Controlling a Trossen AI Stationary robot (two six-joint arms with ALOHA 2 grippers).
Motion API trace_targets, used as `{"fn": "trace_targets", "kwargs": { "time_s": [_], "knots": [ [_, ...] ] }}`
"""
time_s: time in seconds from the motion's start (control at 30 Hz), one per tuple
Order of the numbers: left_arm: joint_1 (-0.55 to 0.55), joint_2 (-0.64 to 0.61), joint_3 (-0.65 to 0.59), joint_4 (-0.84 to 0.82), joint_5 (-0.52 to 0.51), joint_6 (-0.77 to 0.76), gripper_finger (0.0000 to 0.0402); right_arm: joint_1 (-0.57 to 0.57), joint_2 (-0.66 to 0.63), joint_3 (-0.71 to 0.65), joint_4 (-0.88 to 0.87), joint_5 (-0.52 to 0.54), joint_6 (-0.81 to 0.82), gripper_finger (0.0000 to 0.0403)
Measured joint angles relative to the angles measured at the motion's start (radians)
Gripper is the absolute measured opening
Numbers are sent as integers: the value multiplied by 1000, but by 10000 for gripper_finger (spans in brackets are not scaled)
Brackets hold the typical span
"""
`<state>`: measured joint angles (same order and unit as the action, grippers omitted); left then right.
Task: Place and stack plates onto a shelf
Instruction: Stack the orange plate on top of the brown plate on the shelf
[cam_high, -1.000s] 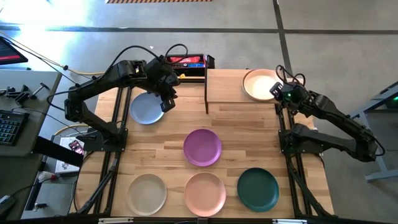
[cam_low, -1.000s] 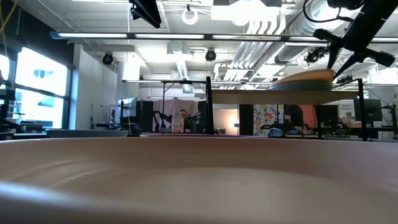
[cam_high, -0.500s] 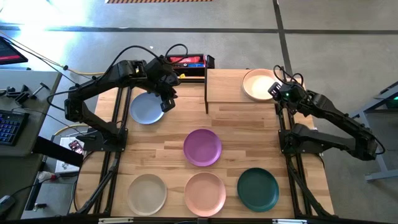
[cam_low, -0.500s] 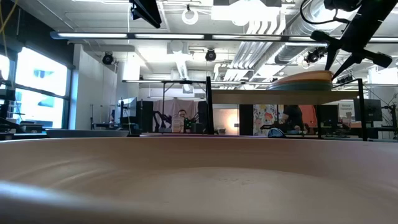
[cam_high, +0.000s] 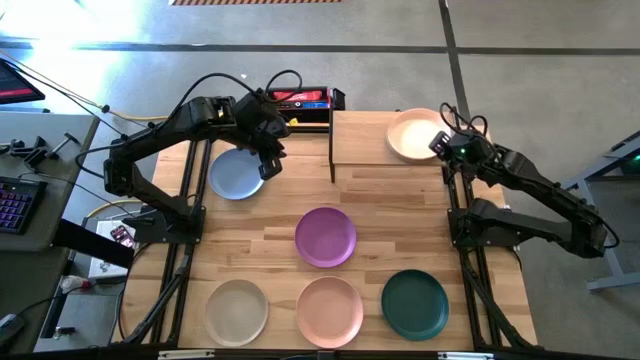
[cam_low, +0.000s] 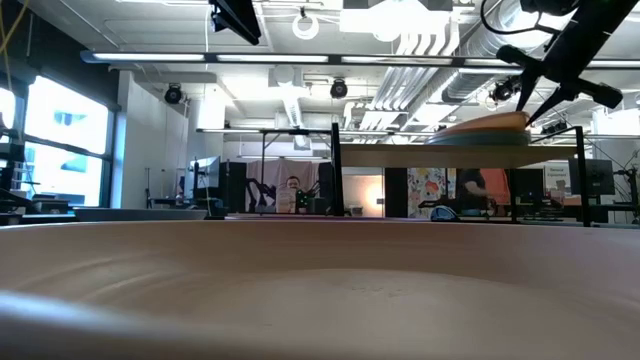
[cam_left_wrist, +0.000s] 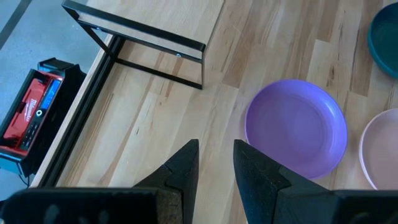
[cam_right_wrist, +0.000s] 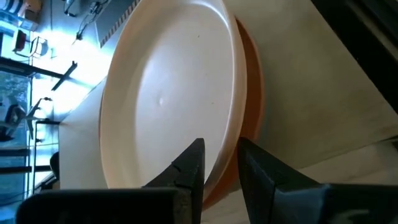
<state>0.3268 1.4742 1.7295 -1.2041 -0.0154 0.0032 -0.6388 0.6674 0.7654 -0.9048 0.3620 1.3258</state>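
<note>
While right pincer (cam_right_wrist: 217, 163) straddles peach plate (cam_right_wrist: 174, 87) rim.

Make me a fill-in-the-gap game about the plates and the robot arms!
1. The plate in the middle of the table is ____.
2. The stack of plates sits on the ____.
3. The ____ gripper is at that stack.
4. The left gripper hovers to the right of the ____ plate.

Missing words: purple; shelf; right; blue

Grey concrete floor (cam_high: 560, 60); exposed ceiling ducts (cam_low: 440, 45); bright window (cam_low: 65, 140) at side.
</note>
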Motion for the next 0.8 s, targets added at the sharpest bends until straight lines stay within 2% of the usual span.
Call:
{"fn": "trace_targets", "kwargs": {
  "time_s": [0.53, 0.8],
  "knots": [
    [0, 0, 0, 0, 0, -2, 88, 0, 0, 0, -8, -6, -26, 70],
    [0, 0, 0, 0, 0, -1, 88, 0, 0, 0, -2, -12, -26, 120]
  ]
}}
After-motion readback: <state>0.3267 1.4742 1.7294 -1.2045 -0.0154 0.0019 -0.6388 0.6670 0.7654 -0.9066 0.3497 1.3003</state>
